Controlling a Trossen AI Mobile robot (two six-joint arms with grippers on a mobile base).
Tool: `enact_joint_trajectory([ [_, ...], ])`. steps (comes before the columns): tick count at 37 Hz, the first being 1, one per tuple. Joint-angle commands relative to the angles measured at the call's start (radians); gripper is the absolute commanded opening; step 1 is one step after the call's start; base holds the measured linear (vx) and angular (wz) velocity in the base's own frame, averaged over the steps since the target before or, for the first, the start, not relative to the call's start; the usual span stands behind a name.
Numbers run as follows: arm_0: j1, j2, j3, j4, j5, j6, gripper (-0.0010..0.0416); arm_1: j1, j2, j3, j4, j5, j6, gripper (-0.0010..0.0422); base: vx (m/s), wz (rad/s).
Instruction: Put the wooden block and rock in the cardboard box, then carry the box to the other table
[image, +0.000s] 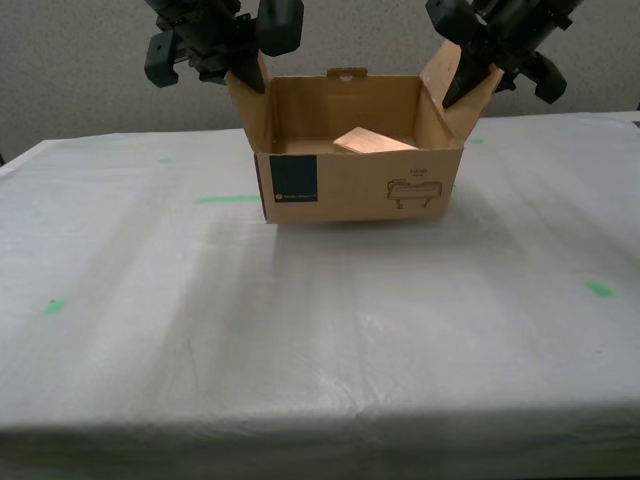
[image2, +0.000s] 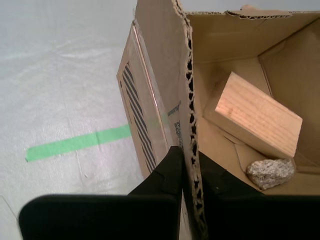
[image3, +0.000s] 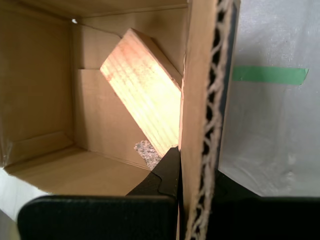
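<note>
Both grippers, first (image3: 192, 200) and second (image2: 190, 185), clench opposite flaps of the brown cardboard box (image: 355, 185), sharing its load; the pale wooden block (image2: 257, 117) and beige rock (image2: 270, 172) lie inside, above the white-sheeted table (image: 320, 320).

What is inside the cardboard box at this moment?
Inside the cardboard box lie the wooden block, leaning tilted, and the rock beside it. The floor under the block is hidden.

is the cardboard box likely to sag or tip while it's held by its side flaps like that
Probably some flex: each end effector, first and second, pinches only a thin flap of the box. The block and rock lie loose, so tilting would likely slide them.
</note>
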Motion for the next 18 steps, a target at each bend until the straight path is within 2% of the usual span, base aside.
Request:
enact_joint_trajectory([
  [1, 0.002, 0.016, 0.039, 0.010, -0.009, 0.023, -0.0001, 0.007, 0.001, 0.000, 0.007, 0.000, 0.039, -0.0001, 0.000, 0.000],
  [4, 0.003, 0.016, 0.064, 0.011, -0.009, 0.049, 0.0000, 0.019, 0.001, 0.000, 0.010, -0.034, 0.077, -0.0001, 0.000, 0.000],
  [6, 0.003, 0.016, 0.078, 0.014, -0.009, 0.056, -0.0001, 0.033, 0.001, 0.000, 0.010, -0.035, 0.076, -0.0001, 0.000, 0.000],
  [14, 0.003, 0.019, 0.099, 0.030, -0.005, 0.064, -0.0001, 0.105, 0.016, 0.003, 0.021, 0.025, 0.074, -0.0002, 0.000, 0.000],
  [18, 0.003, 0.050, 0.106, 0.007, -0.006, 0.066, -0.0001, 0.114, 0.051, 0.006, 0.029, 0.047, 0.062, -0.0002, 0.000, 0.000],
])
